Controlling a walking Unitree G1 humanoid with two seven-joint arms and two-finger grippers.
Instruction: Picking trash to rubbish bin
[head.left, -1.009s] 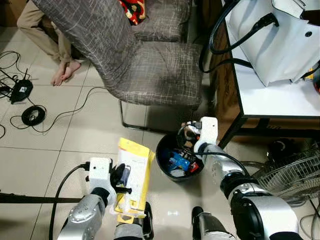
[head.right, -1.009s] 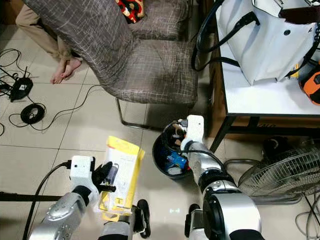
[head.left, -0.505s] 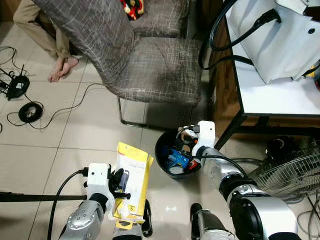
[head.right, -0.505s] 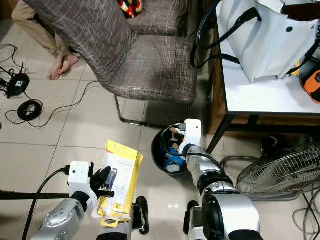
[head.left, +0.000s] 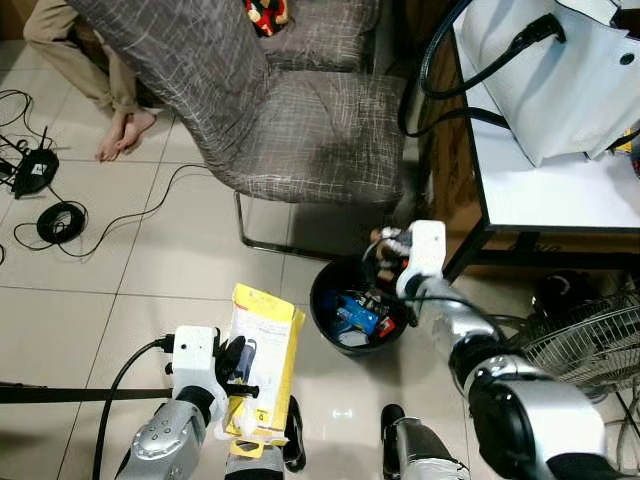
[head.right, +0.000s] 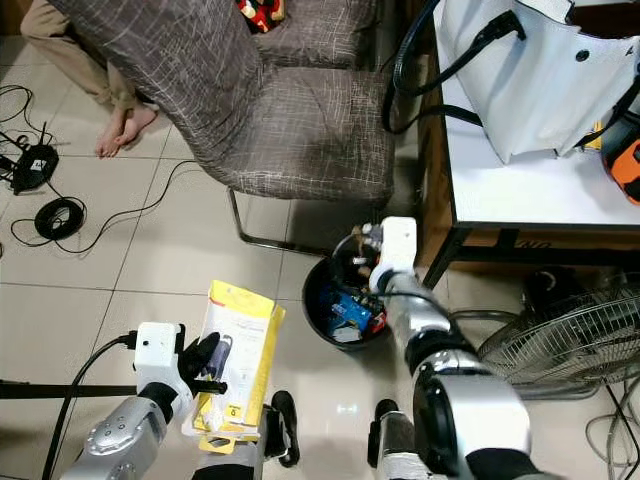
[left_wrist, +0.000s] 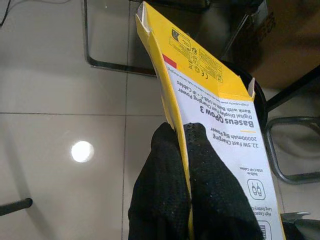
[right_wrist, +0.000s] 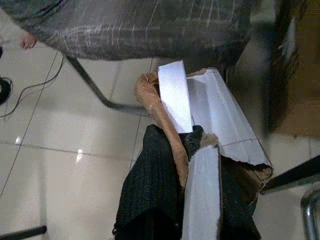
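A black round rubbish bin (head.left: 318, 318) stands on the tile floor in front of the chair, with blue and red scraps inside. My right gripper (head.left: 385, 244) hovers over the bin's far right rim, shut on a torn brown-and-white cardboard piece (right_wrist: 210, 115). Low on the left, my left gripper (head.left: 243, 366) is shut on a flat yellow-and-white power bank box (head.left: 265, 340), held upright just left of the bin. In the left wrist view the black fingers (left_wrist: 165, 170) pinch the yellow box (left_wrist: 215, 95) at its edge.
A grey fabric chair (head.left: 300, 130) stands beyond the bin, its metal leg (head.left: 243, 235) just behind. A dark-framed table (head.left: 540, 200) with a white bag stands at the right, a fan (head.left: 590, 345) beside it. Cables (head.left: 60, 225) and a person's feet (head.left: 120, 135) lie at the left.
My right gripper has shifted only slightly above the bin, still holding the cardboard. The left gripper and yellow box have stayed put.
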